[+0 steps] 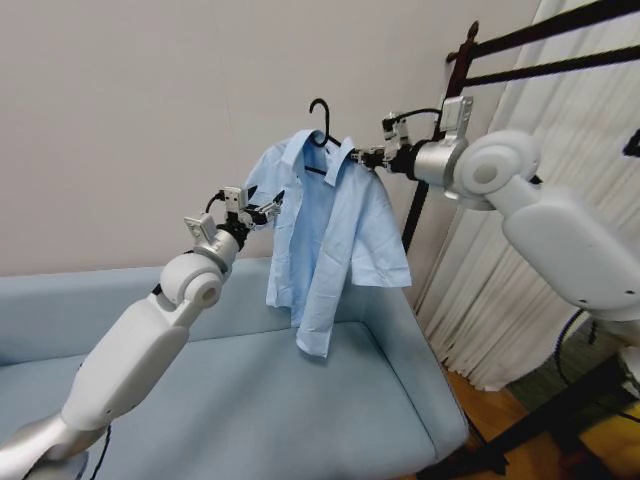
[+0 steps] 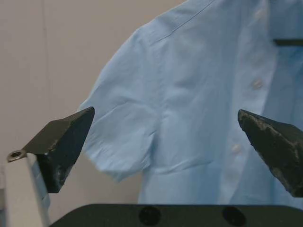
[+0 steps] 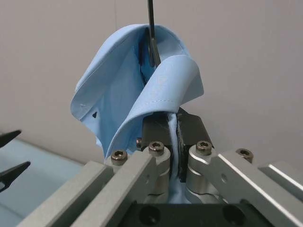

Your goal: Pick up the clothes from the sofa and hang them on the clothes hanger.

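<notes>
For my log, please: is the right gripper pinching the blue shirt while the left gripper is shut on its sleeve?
Not quite: the left wrist view shows the left gripper open before the sleeve. The right gripper does pinch the blue shirt.

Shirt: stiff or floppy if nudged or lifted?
Probably floppy: the shirt hangs in loose folds from the hanger. Likely light: the right gripper holds it up by a pinch of fabric. A nudge from the open left gripper at the sleeve would probably swing it.
</notes>
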{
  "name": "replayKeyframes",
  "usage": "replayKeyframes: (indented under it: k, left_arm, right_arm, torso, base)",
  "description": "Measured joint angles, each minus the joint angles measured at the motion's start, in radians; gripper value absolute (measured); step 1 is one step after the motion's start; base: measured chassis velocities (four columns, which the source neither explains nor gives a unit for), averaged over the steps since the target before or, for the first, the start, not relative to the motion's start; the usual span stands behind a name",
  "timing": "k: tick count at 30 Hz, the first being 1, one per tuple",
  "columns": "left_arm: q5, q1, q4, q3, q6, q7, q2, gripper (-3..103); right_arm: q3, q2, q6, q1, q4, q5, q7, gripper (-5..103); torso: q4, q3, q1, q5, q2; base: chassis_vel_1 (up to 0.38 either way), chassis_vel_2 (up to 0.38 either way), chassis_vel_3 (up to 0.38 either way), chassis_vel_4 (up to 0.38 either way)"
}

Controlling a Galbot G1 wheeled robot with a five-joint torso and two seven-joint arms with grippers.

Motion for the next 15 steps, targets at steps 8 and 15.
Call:
replayKeyframes:
  k: [8, 15]
  left_arm:
    - [-0.022, 0.099, -0.009, -0.122, 0.019, -0.033, 0.067, 100]
    - [-0.039, 0.174, -0.018, -0.213, 0.021, -0.033, 0.092, 100]
  right_arm:
    - [0.037, -0.005, -0.018, 0.034, 0.033, 0.116, 0.262, 2]
    - [0.046, -0.010, -0.058, 0.104, -0.004, 0.193, 0.361, 2]
  torso:
    - [0.0000, 0.000, 0.000, 0.0001, 0.000]
    - [0.0001, 0.000, 0.000, 0.0000, 0.000]
  base:
    - [0.000, 0.000, 0.000, 0.000]
    - [0.000, 0.000, 0.000, 0.000]
